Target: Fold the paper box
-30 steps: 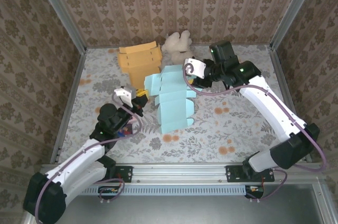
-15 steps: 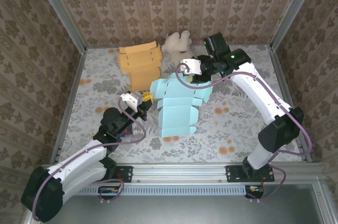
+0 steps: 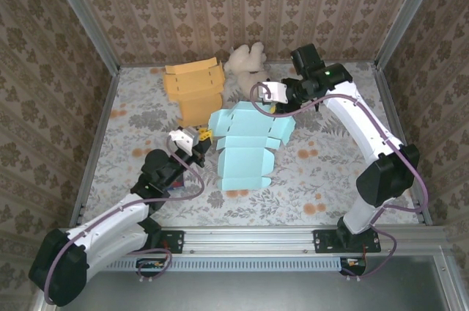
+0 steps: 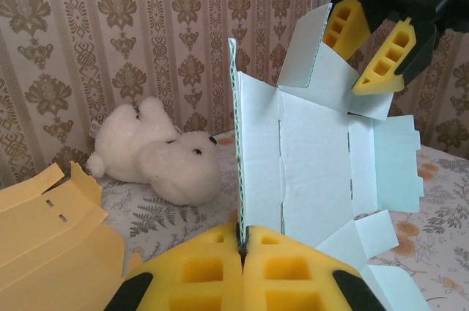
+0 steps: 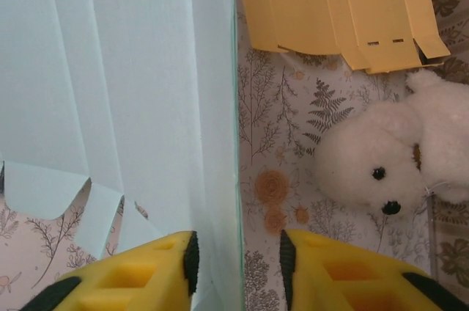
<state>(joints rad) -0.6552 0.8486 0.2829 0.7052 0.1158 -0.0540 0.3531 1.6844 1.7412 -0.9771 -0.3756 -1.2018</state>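
Note:
The light blue paper box (image 3: 245,146) lies unfolded and partly raised on the table between the arms. My left gripper (image 3: 199,137) is shut on its near left edge; in the left wrist view the pads (image 4: 242,241) pinch a panel of the box (image 4: 315,142) that stands upright. My right gripper (image 3: 272,102) is at the box's far top flap. In the right wrist view its jaws (image 5: 238,263) straddle the edge of the blue sheet (image 5: 132,91), still apart, with a gap on the right side. Its yellow fingers (image 4: 370,47) flank the flap in the left wrist view.
A flattened orange box (image 3: 194,87) lies at the back left. A white plush bear (image 3: 245,60) sits by the back wall, close behind the right gripper. Metal rails and patterned walls close in the table on three sides.
The blue box has turned and shifted toward the near side. The right gripper lowered a little at the top flap and its jaws narrowed. The left gripper stayed clamped on the edge.

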